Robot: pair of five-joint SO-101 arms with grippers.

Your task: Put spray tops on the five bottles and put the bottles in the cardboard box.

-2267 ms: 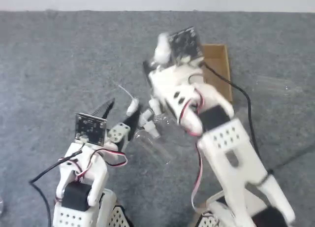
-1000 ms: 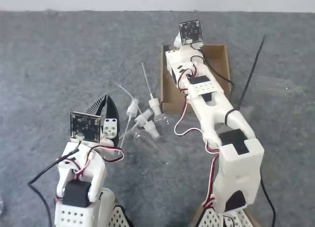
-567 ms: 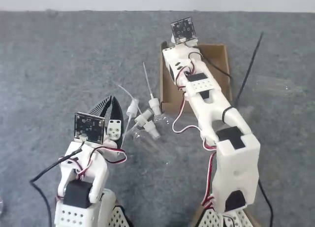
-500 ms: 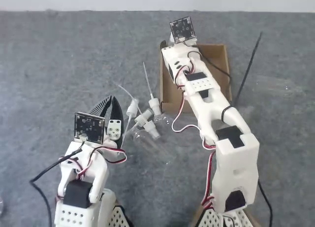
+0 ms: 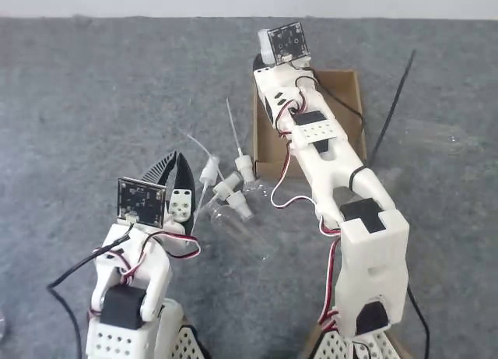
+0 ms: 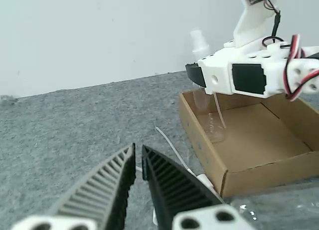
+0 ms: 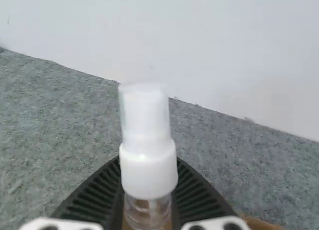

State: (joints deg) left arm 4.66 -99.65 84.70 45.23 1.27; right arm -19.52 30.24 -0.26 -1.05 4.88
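Pinching an upright clear plastic bottle with a white spray top (image 7: 147,140), the right gripper (image 7: 148,192) hung over the brown cardboard box's (image 6: 209,160) far left corner. The left gripper (image 6: 138,151), pressed together and empty, hovered near loose white spray tops (image 5: 226,184) on the grey surface (image 5: 93,102).

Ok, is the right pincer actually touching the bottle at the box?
Touching. The right wrist view shows the right pincer with its black fingers pressed against both sides of the bottle, below its white top.
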